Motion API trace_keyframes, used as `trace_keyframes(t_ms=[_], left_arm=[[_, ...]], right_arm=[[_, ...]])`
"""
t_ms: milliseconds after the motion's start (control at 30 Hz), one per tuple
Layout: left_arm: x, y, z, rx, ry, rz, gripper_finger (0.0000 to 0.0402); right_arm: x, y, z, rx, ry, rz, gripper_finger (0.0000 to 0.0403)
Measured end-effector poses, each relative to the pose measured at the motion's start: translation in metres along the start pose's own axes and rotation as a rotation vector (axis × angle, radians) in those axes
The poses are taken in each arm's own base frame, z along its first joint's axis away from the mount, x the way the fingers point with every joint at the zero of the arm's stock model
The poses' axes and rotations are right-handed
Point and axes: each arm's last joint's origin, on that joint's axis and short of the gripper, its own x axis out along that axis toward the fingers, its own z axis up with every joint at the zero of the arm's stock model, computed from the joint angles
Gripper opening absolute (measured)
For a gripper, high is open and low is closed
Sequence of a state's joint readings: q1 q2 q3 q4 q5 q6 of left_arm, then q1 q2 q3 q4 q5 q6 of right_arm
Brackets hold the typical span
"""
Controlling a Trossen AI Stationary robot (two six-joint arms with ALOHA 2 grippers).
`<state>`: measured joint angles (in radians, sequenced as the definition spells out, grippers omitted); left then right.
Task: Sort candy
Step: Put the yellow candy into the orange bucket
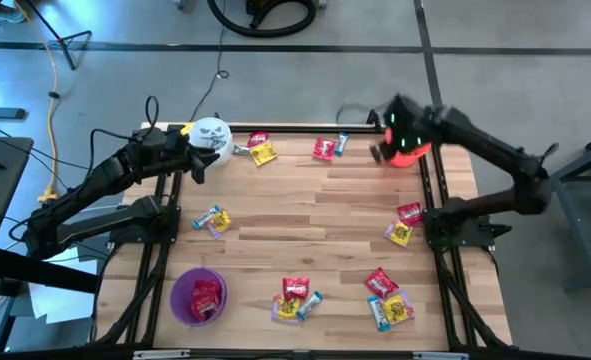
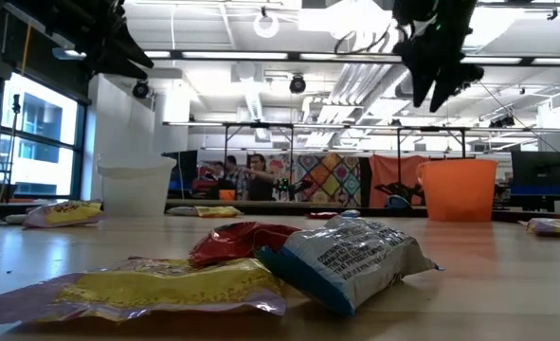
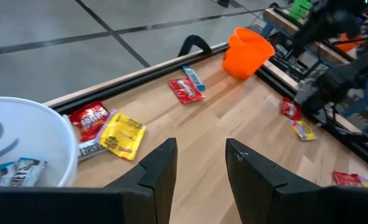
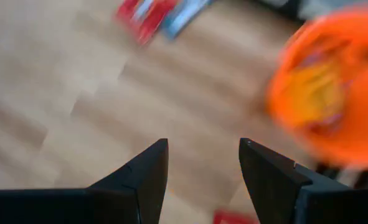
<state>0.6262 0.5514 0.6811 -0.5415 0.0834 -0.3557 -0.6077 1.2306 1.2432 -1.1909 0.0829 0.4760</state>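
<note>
grey floor [image 1: 495, 40], ceiling strip lights [image 2: 232, 54], big windows [image 2: 33, 133].

A light wooden table [image 1: 305, 205] is carrying scattered candy [image 1: 295, 298] in red, yellow and light-blue wrappers, while a white bucket [image 1: 211, 135] and an orange bucket [image 1: 407, 152] are sitting at its far corners and a purple bucket [image 1: 197, 297] is standing near the front left.

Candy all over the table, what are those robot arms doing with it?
They are sorting wrapped candy into buckets. The right gripper is open and empty beside the orange bucket, which has yellow candy inside. The left gripper is open too, empty, next to the white bucket. The purple bucket holds red candy. Lots of candy lies loose on the table.
</note>
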Motion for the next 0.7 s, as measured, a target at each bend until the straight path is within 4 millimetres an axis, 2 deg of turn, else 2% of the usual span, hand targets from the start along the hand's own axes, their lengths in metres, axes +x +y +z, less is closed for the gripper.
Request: trace_keyframes(t_ms=[100,200,367,500,700], left_arm=[[0.0,0.0,0.0,0.012,0.004,-0.01,0.0122],[0.0,0.0,0.0,0.018,0.004,-0.01,0.0122],[0.0,0.0,0.0,0.019,0.004,-0.01,0.0122],[0.0,0.0,0.0,0.019,0.004,-0.01,0.0122],[0.0,0.0,0.0,0.017,0.004,-0.01,0.0122]], right_arm=[[0.011,0.009,-0.039,-0.034,0.077,0.056,0.0192],[0.032,0.014,-0.073,-0.085,0.18,0.096,0.0192],[0.071,0.013,-0.115,-0.158,0.358,0.068,0.0192],[0.096,0.013,-0.137,-0.178,0.459,0.055,0.0192],[0.117,0.018,-0.15,-0.191,0.482,0.077,0.0192]])
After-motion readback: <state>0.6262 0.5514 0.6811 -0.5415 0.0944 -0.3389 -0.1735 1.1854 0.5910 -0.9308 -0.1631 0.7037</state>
